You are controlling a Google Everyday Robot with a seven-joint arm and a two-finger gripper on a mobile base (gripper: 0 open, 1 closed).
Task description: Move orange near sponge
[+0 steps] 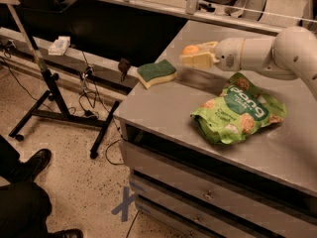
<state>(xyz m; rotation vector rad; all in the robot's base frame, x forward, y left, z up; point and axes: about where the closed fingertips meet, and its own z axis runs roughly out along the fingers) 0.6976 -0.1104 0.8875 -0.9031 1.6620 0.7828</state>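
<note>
The sponge [156,73], dark green on top with a pale yellow body, lies near the left edge of the grey table [163,108]. The orange [190,49] is small and round and sits between the pale fingers of my gripper [194,54], held a little above the table top. The gripper reaches in from the right on a white arm [267,53]. It is to the right of the sponge and slightly behind it, a short gap away. The gripper is shut on the orange.
A bright green snack bag [237,110] lies on the table to the right of the sponge, below the arm. A black metal stand [54,98] with cables stands on the floor to the left. A person's dark shoes [29,165] are at the bottom left.
</note>
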